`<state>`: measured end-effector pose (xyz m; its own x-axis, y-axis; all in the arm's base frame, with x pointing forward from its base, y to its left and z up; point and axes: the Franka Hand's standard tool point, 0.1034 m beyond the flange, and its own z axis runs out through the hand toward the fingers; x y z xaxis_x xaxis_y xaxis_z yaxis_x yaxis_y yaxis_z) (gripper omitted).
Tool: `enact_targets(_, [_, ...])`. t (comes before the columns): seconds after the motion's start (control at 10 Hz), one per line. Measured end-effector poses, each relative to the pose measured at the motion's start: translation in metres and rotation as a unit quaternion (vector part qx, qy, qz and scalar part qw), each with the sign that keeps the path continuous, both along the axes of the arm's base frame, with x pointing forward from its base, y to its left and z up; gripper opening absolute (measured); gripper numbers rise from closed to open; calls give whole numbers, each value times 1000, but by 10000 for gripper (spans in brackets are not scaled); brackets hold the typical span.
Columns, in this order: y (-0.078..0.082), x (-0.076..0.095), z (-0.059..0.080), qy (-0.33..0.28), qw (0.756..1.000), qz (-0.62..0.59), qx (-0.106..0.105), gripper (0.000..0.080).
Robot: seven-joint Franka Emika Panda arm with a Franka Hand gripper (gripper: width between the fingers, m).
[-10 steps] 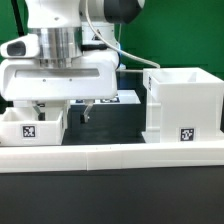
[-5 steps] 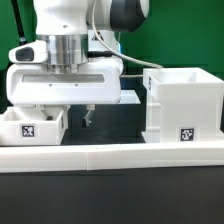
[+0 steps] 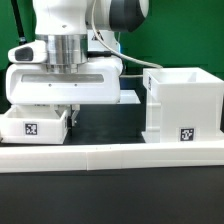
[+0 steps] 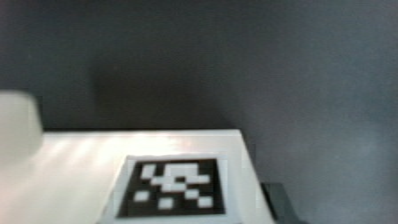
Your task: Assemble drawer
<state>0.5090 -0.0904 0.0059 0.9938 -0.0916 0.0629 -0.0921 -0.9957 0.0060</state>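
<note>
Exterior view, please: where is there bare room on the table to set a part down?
Bare black tabletop lies between the small white plastic tray and the large white cube-like housing, behind the long white wall bar. Crowded around the tray, where the gripper hangs.

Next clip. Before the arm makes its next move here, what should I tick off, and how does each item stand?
1. State of the gripper, open or shut: shut.
2. The tray lies flat with its tag facing the exterior camera: ok.
3. Grip on the tray: cannot tell.
4. The housing stands upright, apart from the tray: ok.
5. Second tray located: cannot tell; neither view shows it.
</note>
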Motion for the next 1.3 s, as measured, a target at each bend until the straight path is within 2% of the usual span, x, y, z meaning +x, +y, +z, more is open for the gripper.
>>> enact_targets(0.5, [2,1,2,2,1000,5,1,41])
enact_targets(0.6, [13,6,18,6,999,32,8,42])
enact_targets(0.8, [19,12,40,8,994,109,14,42])
enact_targets(1.1, [17,10,33,9,994,112,11,42])
enact_targets(1.3, [17,9,30,10,976,216,0,42])
